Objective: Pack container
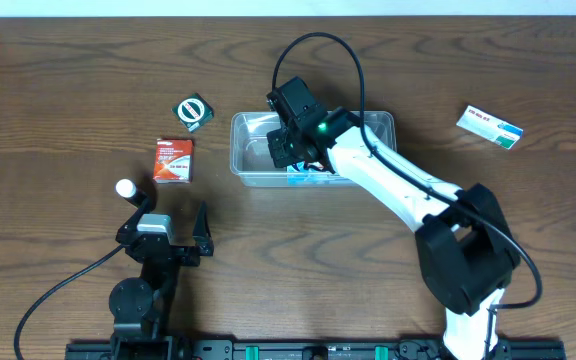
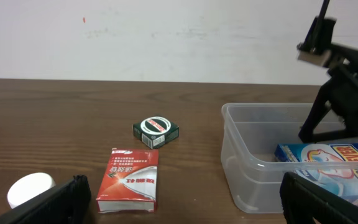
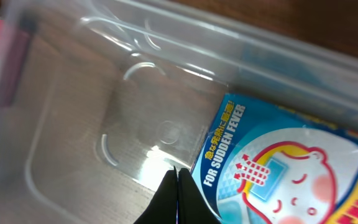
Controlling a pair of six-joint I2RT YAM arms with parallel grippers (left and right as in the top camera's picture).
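**Right wrist view: box lies in the tub, keep space free**

The right gripper [image 3: 178,194] hangs low inside the clear container [image 3: 73,130] at mid-table. Its fingers are pressed together and hold nothing, just beside the blue fever-patch box [image 3: 278,168]. I think it is best to rise straight up, without dragging the box, so the bare floor is free for the red packet [image 1: 174,160]. The left gripper [image 1: 176,218] rests with its fingers wide apart.

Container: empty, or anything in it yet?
Not empty. One blue box lies inside the container, seen through its clear wall in the left wrist view; the floor beside the box is bare.
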